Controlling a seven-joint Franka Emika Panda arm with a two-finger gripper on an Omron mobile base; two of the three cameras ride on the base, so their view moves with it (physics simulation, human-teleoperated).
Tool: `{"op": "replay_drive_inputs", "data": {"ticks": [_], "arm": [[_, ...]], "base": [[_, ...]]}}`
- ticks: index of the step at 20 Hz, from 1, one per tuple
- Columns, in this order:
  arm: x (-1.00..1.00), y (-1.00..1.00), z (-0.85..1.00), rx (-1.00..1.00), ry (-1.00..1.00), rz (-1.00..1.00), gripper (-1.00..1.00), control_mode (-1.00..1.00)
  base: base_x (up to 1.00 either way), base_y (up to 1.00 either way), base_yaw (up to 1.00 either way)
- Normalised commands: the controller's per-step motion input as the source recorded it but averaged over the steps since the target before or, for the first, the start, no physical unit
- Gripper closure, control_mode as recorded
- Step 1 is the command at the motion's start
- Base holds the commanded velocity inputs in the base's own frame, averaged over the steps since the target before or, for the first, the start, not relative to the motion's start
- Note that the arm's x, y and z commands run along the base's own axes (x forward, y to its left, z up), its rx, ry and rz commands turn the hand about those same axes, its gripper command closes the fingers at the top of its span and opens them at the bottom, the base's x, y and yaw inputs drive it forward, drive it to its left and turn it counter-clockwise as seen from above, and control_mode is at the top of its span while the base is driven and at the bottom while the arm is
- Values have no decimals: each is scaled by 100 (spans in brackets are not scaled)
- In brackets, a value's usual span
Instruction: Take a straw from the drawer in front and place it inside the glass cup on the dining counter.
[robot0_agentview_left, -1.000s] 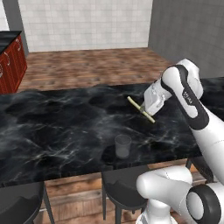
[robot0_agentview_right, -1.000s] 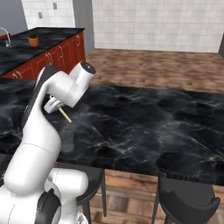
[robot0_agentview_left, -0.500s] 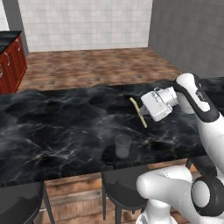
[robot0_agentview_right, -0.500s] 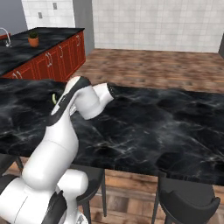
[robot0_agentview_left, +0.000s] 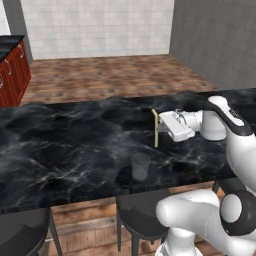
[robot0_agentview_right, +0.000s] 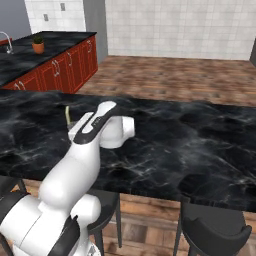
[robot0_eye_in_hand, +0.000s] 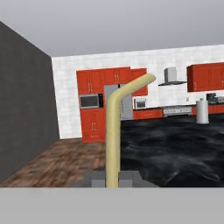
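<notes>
The pale yellow straw (robot0_agentview_left: 155, 128) stands nearly upright just above the dining counter (robot0_agentview_left: 60, 140), and my gripper (robot0_agentview_left: 160, 128) is shut on it near its middle from the right, with the hand lying level. The glass cup (robot0_agentview_left: 140, 166) stands on the slab near its front edge, a little left of the straw and closer to me, apart from it. In the hand view the straw (robot0_eye_in_hand: 112, 144) rises from between the fingertips, its bent tip pointing up and right. Its upper end (robot0_agentview_right: 67, 114) pokes up behind my forearm in the right base view. The drawer is out of view.
Dark round stools (robot0_agentview_left: 137, 210) (robot0_agentview_right: 215, 235) sit under the counter's near edge. Red cabinets (robot0_agentview_right: 55, 70) under a black counter with a terracotta plant pot (robot0_agentview_right: 38, 46) stand far left. Wooden floor (robot0_agentview_left: 110, 75) lies beyond the slab.
The hand has turned from a slanted pose to level, and the straw has swung from tilted to nearly upright over the same part of the counter. The cup has not moved.
</notes>
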Motion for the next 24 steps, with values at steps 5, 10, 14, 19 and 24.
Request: {"op": "replay_drive_inputs", "data": {"ticks": [5,10,14,19,24], "arm": [[23,0,-1,6,0,0,100,-100],[17,0,0,-9,9,0,100,-100],[15,0,-1,-16,20,0,100,-100],[2,4,-23,-5,20,4,100,-100],[0,2,-41,0,8,10,100,-100]], "base": [[0,0,0],[0,0,0],[0,0,0],[0,0,0],[0,0,0]]}}
